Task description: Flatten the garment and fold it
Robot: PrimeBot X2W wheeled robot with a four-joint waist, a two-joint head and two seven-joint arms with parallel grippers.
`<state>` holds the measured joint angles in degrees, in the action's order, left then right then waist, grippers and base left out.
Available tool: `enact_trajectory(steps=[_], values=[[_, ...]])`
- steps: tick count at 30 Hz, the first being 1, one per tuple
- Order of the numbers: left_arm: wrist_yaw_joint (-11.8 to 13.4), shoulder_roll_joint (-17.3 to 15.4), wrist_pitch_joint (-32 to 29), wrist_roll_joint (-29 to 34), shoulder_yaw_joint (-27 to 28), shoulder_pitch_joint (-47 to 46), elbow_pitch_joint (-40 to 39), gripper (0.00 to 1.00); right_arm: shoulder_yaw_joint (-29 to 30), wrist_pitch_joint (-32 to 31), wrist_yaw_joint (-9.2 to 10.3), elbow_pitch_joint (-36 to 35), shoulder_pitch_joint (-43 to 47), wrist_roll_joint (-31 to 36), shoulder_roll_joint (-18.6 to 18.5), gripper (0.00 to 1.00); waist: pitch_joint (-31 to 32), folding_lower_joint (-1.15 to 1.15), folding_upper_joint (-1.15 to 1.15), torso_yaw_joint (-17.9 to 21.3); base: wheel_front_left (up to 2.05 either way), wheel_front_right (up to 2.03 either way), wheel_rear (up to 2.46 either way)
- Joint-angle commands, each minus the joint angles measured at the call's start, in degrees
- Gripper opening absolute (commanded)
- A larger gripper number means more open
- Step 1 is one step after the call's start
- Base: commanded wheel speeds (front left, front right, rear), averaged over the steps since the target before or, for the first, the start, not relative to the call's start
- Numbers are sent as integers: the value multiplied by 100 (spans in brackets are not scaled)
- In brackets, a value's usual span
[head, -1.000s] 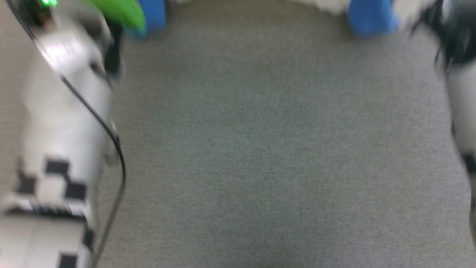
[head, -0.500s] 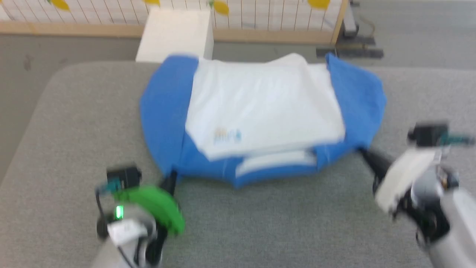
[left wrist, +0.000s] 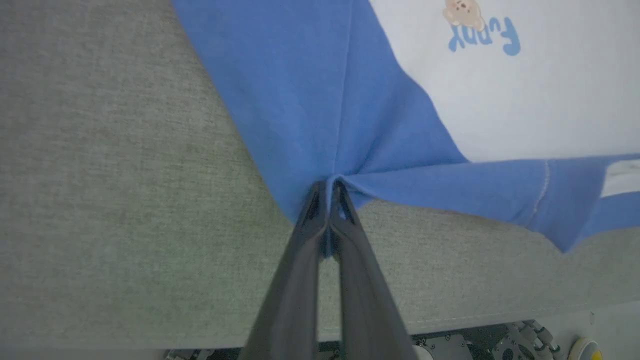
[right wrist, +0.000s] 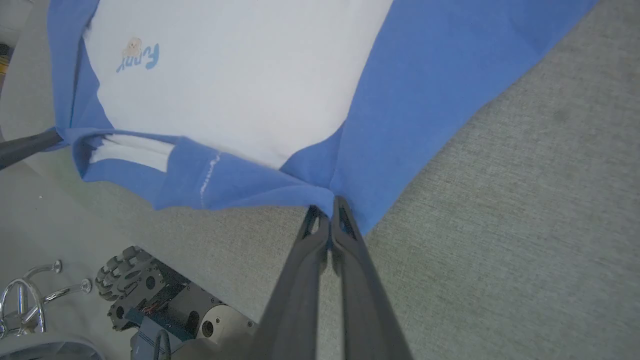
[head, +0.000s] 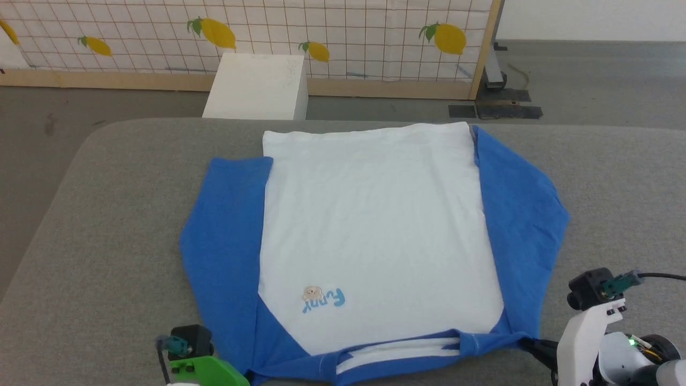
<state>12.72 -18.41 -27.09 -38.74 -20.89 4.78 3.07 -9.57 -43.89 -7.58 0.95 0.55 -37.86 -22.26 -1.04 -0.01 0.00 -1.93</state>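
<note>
Overhead, the head view takes in the whole raglan shirt [head: 375, 225]. It is spread flat on the grey padded table [head: 107, 241], white body up, hem toward the far edge and blue collar band at the near edge. The blue sleeves lie along both sides. A small bear print with blue lettering sits near the robot's left shoulder seam.

Green wrist housing [head: 206, 370] covers the left fingertips in that view; the wrist views supply the grip.
- Left gripper [left wrist: 327, 192]: jaws closed tight, blue shoulder cloth pinched between the tips, fabric puckered at that spot.
- Right gripper [right wrist: 332, 207]: likewise clamped, on the opposite blue shoulder corner.

Both pinch points sit close to the table's near edge.

The right wrist view also catches the other arm's dark finger at the far shoulder, plus roller wheels [right wrist: 125, 280] of the robot base below the table edge.

Beyond the table stands a white box [head: 257, 86] on the floor. Behind it is a lemon-patterned grid panel [head: 321, 32] in a wooden frame.
</note>
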Motion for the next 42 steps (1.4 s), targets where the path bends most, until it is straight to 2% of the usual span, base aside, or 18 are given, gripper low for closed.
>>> enact_trajectory(steps=[1, 4, 8, 13, 14, 15, 16, 17, 20, 24, 29, 32, 34, 37, 40, 42], values=[[72, -102, -74, 74, -13, 78, -24, 0, 65, -120, 9, -84, 42, 134, 10, 0, -40, 1, 0, -9, 0, 0, 0], [121, -120, -222, 119, -97, 33, -24, 0, 41, -453, 9, -203, 33, 458, 174, 0, -115, 1, 0, -19, 0, 0, 0], [130, -74, -243, 156, -150, -125, 159, 0, -338, -890, 9, -96, 6, 747, 335, 0, -200, 1, 0, -58, 0, 0, 0], [128, 25, -164, 101, -128, -217, 359, 0, -614, -1073, 9, 169, -13, 923, 415, 0, -256, 1, 0, -83, 0, 0, 0], [122, 37, -145, 97, -127, -231, 382, 5, -621, -1048, 9, 198, -25, 948, 425, 0, -267, 1, 0, -87, 0, 0, 0], [109, 55, -126, 80, -123, -244, 400, 37, -624, -1014, 9, 221, -38, 975, 429, 0, -275, 1, 0, -91, 0, 0, 0], [106, 78, -109, 44, -101, -252, 412, 100, -609, -942, 9, 231, -57, 987, 442, 43, -278, 1, 0, -91, 0, 0, 0], [107, 82, -110, 12, -77, -254, 414, 100, -559, -859, 9, 235, -76, 996, 457, 100, -275, 1, 0, -88, 0, 0, 0], [167, 36, -171, -73, 23, -223, 331, 100, -448, -808, 9, 185, -93, 947, 431, 100, -237, 1, 0, -76, 0, 0, 0], [299, -198, -432, -175, 180, -75, -38, 100, -148, -963, 9, -83, -15, 674, 361, 100, -131, 1, 0, -53, 0, 0, 0], [550, -577, -760, -267, 452, 216, -747, 100, 503, -1362, 9, -594, 86, 361, 273, 100, -48, 1, 0, -12, 0, 0, 0], [717, -694, -715, -249, 659, 315, -1141, 100, 1038, -1475, 9, -805, 18, 321, 333, 100, -72, 1, 0, -6, 0, 0, 0], [781, -707, -401, -167, 867, 280, -1363, 100, 1431, -1438, 9, -889, -135, 435, 429, 100, -119, 1, 0, 0, 0, 0, 0], [764, -498, 524, -58, 1251, 73, -1564, 100, 1995, -1281, 9, -844, -549, 656, 670, 100, -276, 1, 0, -13, 0, 0, 0], [567, -187, 1535, -29, 1514, -168, -1575, 100, 2322, -976, 9, -639, -1077, 874, 858, 100, -454, 1, 0, -32, 0, 0, 0], [382, -89, 2171, 98, 1588, -317, -1510, 100, 2471, -851, 9, -414, -1433, 995, 925, 100, -629, 1, 0, -48, 0, 0, 0]])
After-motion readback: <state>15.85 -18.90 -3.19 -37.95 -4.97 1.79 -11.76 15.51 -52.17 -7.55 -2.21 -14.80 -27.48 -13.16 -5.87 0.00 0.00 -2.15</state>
